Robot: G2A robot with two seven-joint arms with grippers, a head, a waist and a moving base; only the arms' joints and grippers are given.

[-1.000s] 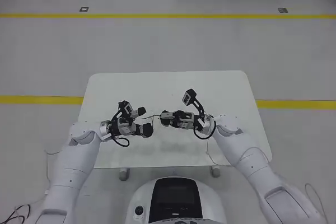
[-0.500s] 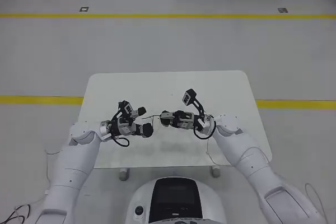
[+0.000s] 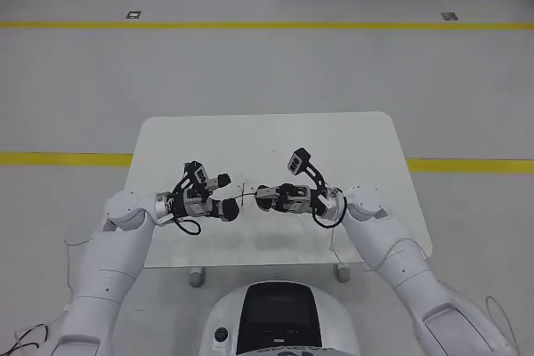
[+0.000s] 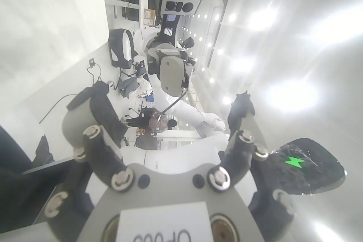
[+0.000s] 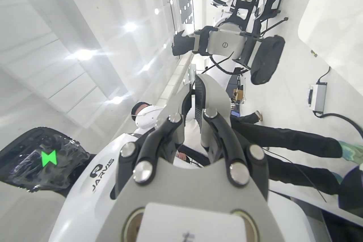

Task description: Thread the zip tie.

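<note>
A thin black zip tie (image 3: 241, 190) hangs in the air between my two grippers, above the middle of the white table (image 3: 356, 142). My right gripper (image 3: 261, 195) (image 5: 194, 94) has its fingers pressed close together, and the tie's end seems to be pinched at their tips. My left gripper (image 3: 222, 189) (image 4: 167, 101) faces it from a short distance with its black-padded fingers (image 4: 96, 101) spread wide and nothing between them. The tie shows as a thin dark line in the right wrist view. Across the gap, the left wrist view catches the right gripper (image 4: 170, 75).
Both arms hover over the table's middle, with bare tabletop around them. A power adapter (image 5: 315, 98) with a cable lies on the floor beside the table. A yellow floor line (image 3: 53, 158) runs behind the table.
Both grippers have drifted slightly toward the table's near edge. The tie, earlier spanning the gap between the two grippers, now looks shorter and sits nearer the right gripper.
</note>
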